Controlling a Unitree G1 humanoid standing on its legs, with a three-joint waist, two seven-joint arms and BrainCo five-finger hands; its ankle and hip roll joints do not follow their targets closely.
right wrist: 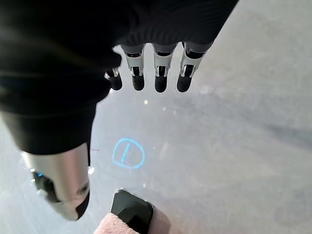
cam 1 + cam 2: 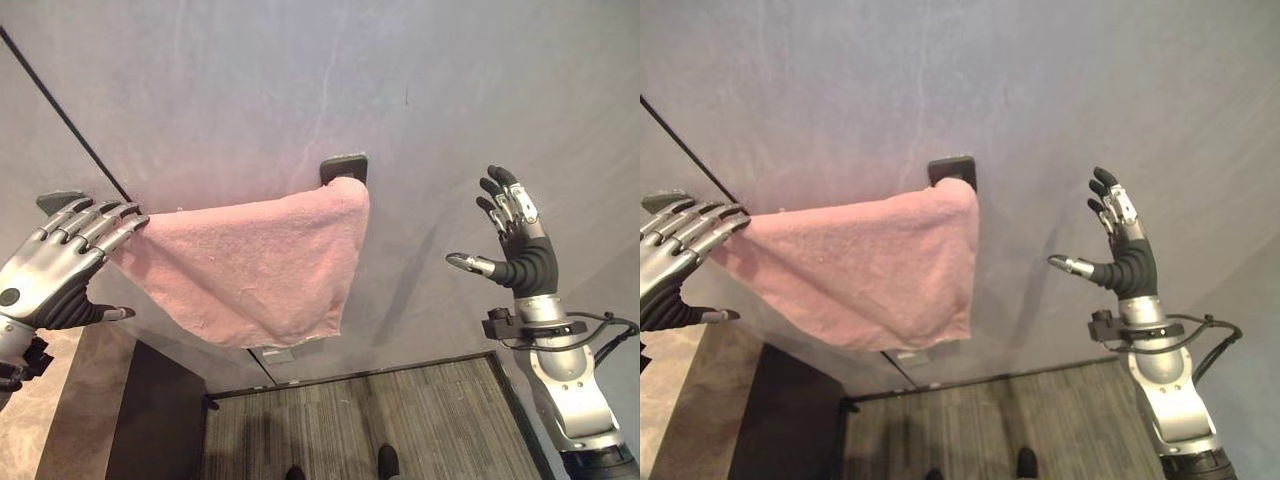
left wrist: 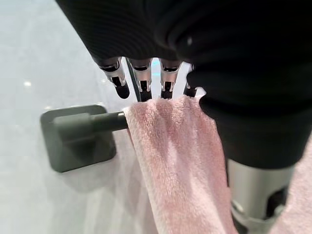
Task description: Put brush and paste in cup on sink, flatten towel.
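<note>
A pink towel [image 2: 250, 265] hangs over a dark rail on the grey wall, sagging from the right bracket [image 2: 344, 166] toward the left bracket [image 2: 58, 201]. My left hand [image 2: 50, 280] lies with straight fingers on the towel's upper left end, its thumb apart below. The left wrist view has the fingers [image 3: 141, 83] reaching over the bunched towel [image 3: 175, 161] beside the bare rail [image 3: 109, 120] and its bracket [image 3: 73, 141]. Raised to the right of the towel and well clear of it, my right hand [image 2: 520, 255] is open with spread fingers [image 1: 161, 73], facing the wall.
A dark cabinet [image 2: 150, 420] and a beige stone counter [image 2: 50, 420] sit at lower left. Grey plank floor [image 2: 400, 420] lies below the wall. A blue ring mark [image 1: 128, 153] shows on the wall near the right bracket [image 1: 131, 209].
</note>
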